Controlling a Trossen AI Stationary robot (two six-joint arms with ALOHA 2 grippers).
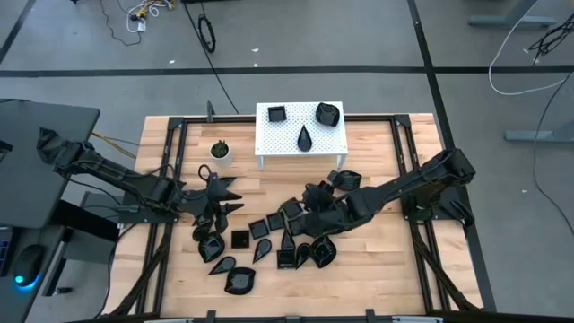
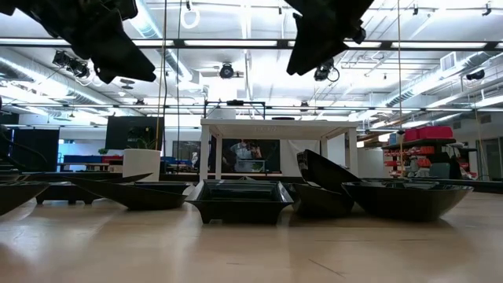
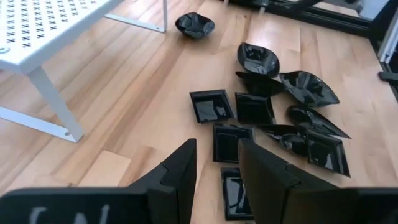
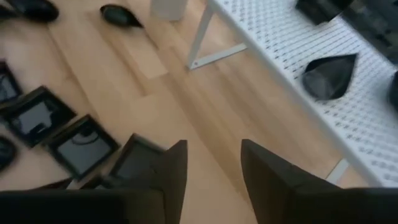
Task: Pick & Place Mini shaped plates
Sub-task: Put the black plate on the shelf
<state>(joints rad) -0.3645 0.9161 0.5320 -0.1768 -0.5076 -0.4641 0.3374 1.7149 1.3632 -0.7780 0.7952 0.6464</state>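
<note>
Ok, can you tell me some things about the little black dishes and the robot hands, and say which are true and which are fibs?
1. Three black dishes sit on the white stand. True.
2. The right gripper is holding a dish. False: nothing sits between its open fingers.
3. A small potted plant stands beside the stand. True.
4. Every dish on the stand is square. False: the teardrop dish is pointed.
5. The left gripper is open and empty. True.

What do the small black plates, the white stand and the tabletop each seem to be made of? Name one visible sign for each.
Mini shaped plates: likely glazed ceramic or glossy plastic; they mirror the lights. White perforated stand: probably painted metal, given its thin punched sheet and slim legs. Table: wood, shown by grain and plank joints.
</note>
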